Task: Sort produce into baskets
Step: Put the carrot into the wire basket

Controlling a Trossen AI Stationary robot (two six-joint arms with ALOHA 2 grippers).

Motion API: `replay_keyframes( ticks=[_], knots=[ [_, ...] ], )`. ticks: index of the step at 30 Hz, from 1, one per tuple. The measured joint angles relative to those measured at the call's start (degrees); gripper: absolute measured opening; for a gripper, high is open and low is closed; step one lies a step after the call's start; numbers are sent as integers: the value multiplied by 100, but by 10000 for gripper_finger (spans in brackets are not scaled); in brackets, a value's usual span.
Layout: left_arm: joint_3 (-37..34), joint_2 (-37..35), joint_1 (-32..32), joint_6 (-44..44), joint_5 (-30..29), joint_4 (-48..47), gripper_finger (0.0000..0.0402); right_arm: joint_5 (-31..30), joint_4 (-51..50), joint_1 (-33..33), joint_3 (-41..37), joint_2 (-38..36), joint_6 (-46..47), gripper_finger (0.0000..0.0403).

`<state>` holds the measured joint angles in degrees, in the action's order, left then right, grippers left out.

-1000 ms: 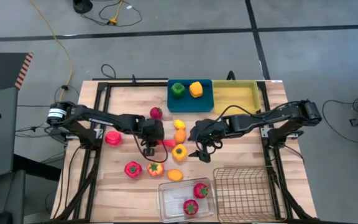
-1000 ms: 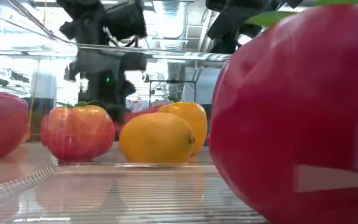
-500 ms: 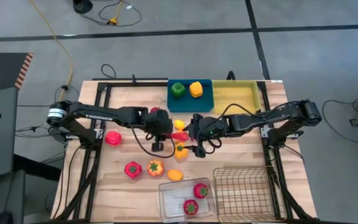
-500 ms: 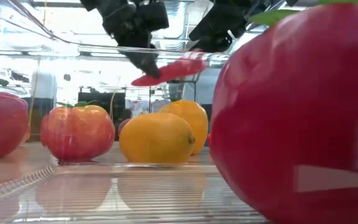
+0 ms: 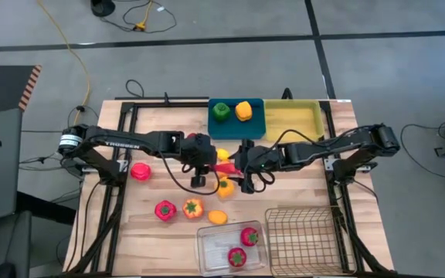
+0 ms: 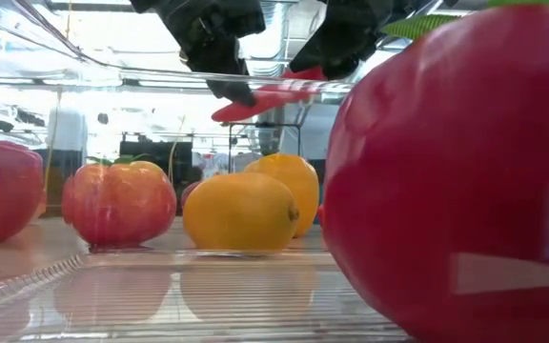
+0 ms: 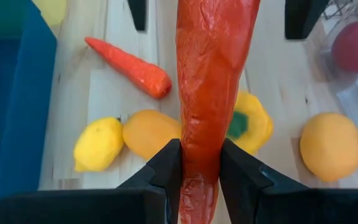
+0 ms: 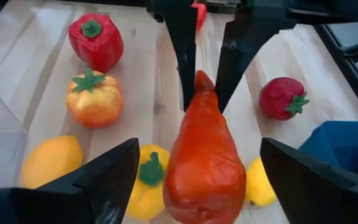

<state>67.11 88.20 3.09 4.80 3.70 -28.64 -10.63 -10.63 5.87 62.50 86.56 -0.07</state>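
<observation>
Glossy red-orange chili (image 7: 207,93), wrinkled sheen. Black left tool (image 7: 201,163); black right tool (image 8: 205,180). Orange carrot (image 7: 129,66). Yellow lemon (image 7: 98,144). Yellow pepper (image 7: 249,124), green stem. Blue tray (image 5: 236,123); translucent yellow tray (image 5: 293,120). Brown wire basket (image 5: 301,241). Pale wood-grain bench (image 5: 145,224).

Grey concrete floor (image 5: 207,62) — black tape lines, yellow cable (image 5: 72,54) — wooden table (image 5: 130,232).

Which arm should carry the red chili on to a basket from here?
Right, probably. The left gripper is clamped on the red chili, but the open right gripper straddles its other end, and the right arm sits nearer the baskets.
</observation>
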Motion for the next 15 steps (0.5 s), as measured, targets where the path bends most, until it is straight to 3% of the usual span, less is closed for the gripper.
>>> replay_keyframes(
  ticks=[15],
  knots=[
    [2,0,0,2,-5,33,77,7,-153,-2,0,0,12,219]
  ],
)
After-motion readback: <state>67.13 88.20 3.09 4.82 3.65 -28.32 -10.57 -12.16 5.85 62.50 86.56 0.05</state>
